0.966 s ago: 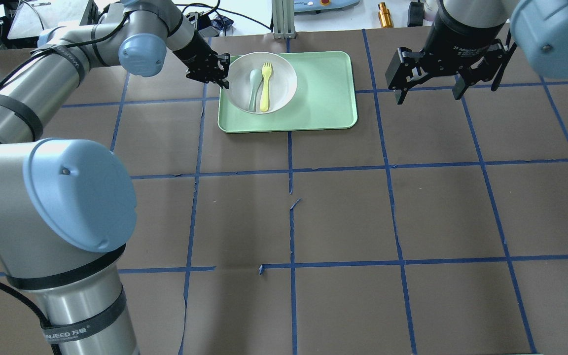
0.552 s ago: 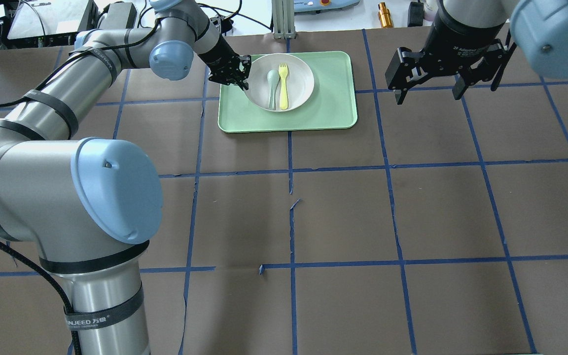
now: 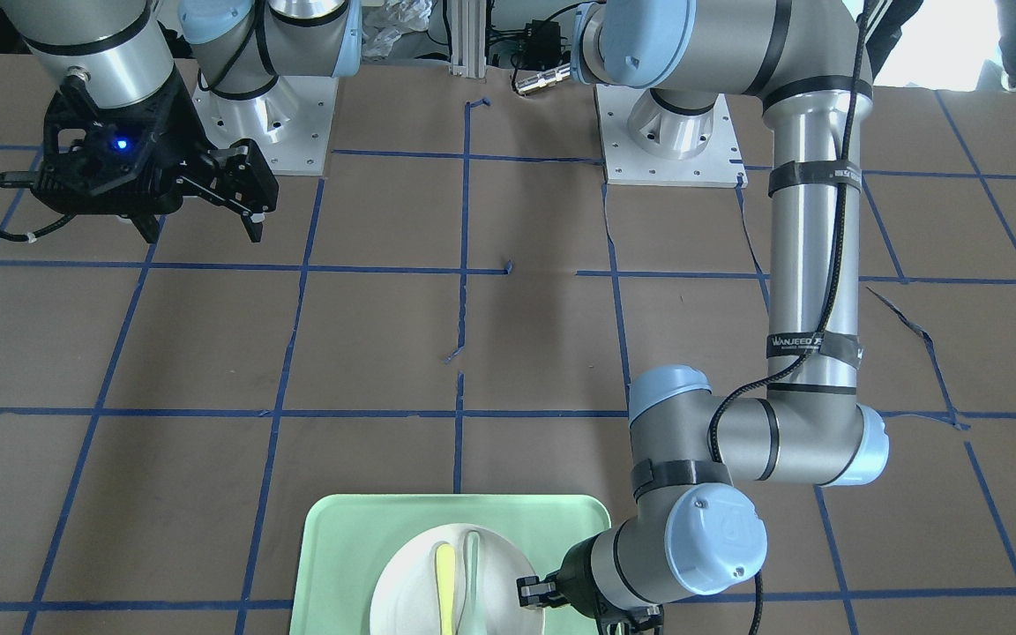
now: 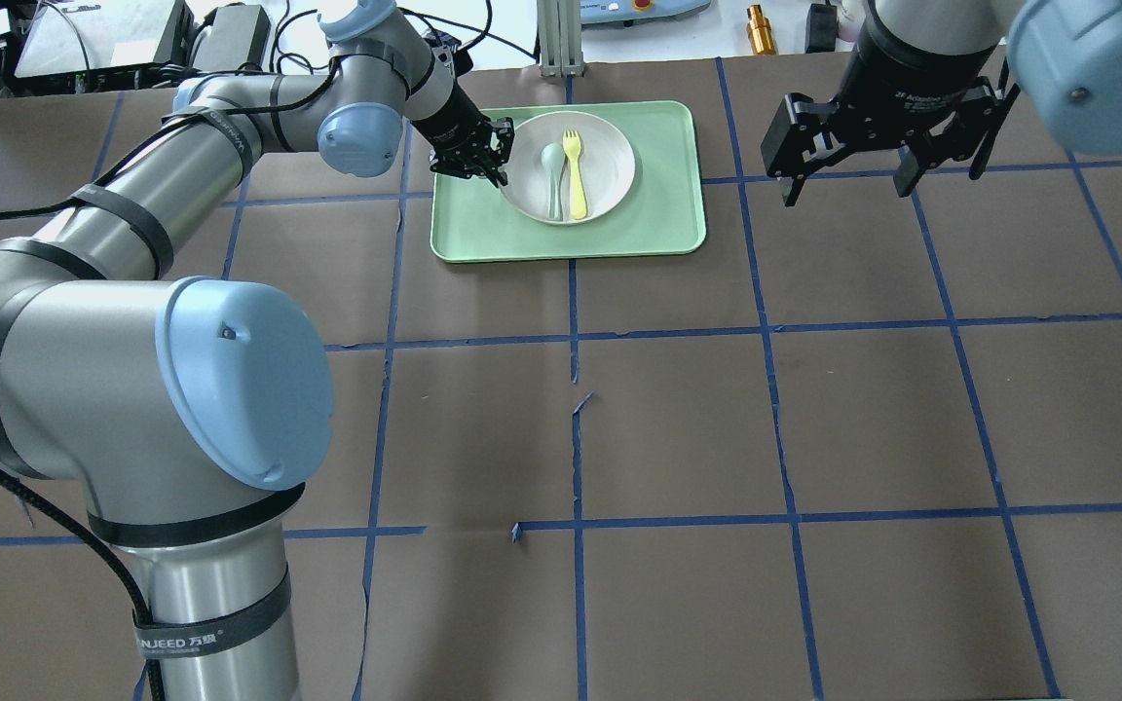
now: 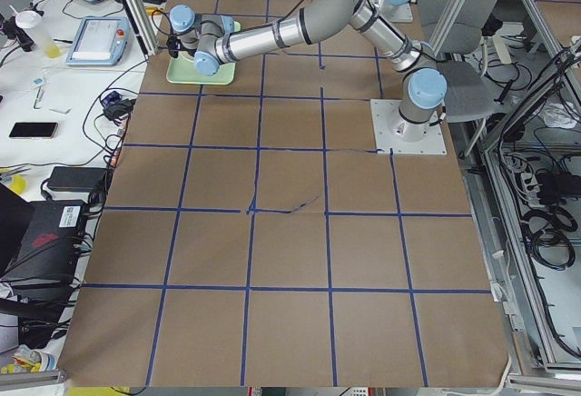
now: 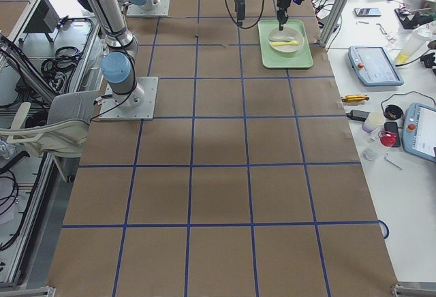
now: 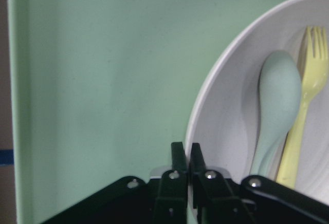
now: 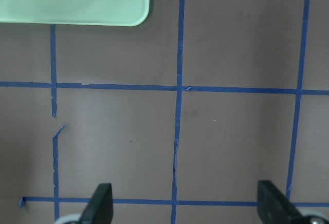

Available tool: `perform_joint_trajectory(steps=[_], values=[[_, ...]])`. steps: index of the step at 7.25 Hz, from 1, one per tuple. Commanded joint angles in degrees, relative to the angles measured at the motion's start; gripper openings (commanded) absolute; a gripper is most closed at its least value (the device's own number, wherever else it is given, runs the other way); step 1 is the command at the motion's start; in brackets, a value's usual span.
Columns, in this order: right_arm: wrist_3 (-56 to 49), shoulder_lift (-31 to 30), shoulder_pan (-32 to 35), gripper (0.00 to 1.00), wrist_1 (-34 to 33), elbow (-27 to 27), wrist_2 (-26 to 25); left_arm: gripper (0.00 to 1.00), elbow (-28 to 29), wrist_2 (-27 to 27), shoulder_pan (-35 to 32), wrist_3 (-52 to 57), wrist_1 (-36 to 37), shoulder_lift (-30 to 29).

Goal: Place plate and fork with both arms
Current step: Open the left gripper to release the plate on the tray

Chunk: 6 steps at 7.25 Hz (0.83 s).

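The off-white plate [image 4: 612,156] lies on the mint-green tray [image 4: 663,216], with the pale-yellow fork [image 4: 576,175] and a grey-green spoon [image 4: 553,180] side by side in it. My left gripper [image 4: 496,167] is shut on the plate's left rim; in the left wrist view its fingers [image 7: 178,154] pinch the rim [image 7: 205,100] next to the spoon [image 7: 277,95] and fork [image 7: 303,111]. My right gripper [image 4: 845,190] hangs open and empty above the table, to the right of the tray. In the front view the plate [image 3: 402,591] and left gripper [image 3: 530,593] sit at the bottom edge.
The tray [image 3: 340,547] lies at the table's far side from the robot. Blue tape lines grid the brown table. The right wrist view shows the tray corner [image 8: 103,8] and bare table under the open right gripper [image 8: 186,206]. Tools and cables lie beyond the table edge.
My left gripper has moved right with the plate rim in it. The plate, with fork and spoon, has shifted right across the tray. The right arm has not moved.
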Motion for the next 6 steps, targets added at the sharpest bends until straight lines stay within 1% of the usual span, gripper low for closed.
perform_joint_trajectory(steps=[1, 2, 3, 4, 6], values=[[0.0, 0.0, 0.0, 1.00, 0.0, 0.0, 0.0, 1.00, -15.2, 0.5, 1.0, -0.1, 18.1, 6.0], [0.0, 0.0, 0.0, 1.00, 0.0, 0.0, 0.0, 1.00, -19.2, 1.9, 3.0, 0.0, 18.1, 11.0], [0.0, 0.0, 0.0, 1.00, 0.0, 0.0, 0.0, 1.00, -20.9, 8.7, 3.4, 0.1, 13.7, 15.0], [0.0, 0.0, 0.0, 1.00, 0.0, 0.0, 0.0, 1.00, -22.1, 12.9, 3.4, 0.4, 7.4, 19.1], [0.0, 0.0, 0.0, 1.00, 0.0, 0.0, 0.0, 1.00, -26.9, 21.4, 3.4, 1.3, -2.7, 29.2]])
